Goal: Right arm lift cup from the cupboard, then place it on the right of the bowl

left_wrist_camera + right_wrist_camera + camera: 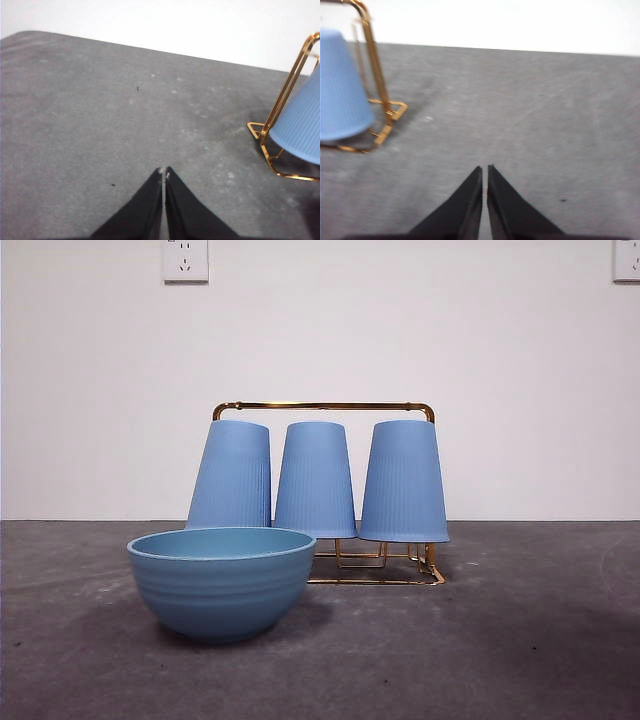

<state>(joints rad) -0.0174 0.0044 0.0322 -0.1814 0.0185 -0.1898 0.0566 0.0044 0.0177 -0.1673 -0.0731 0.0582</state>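
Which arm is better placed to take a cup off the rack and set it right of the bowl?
Right. Its gripper sits at the rack's right end beside the nearest cup, next to open table right of the bowl. The left gripper faces the far end.

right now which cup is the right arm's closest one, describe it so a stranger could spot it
Find the gold wire cupboard standing behind the light-blue bowl. Three ribbed blue cups hang upside down on it in a row. The cup meant is the end one farthest from the bowl, the only one not partly hidden behind it; the right wrist view shows it near the right gripper.
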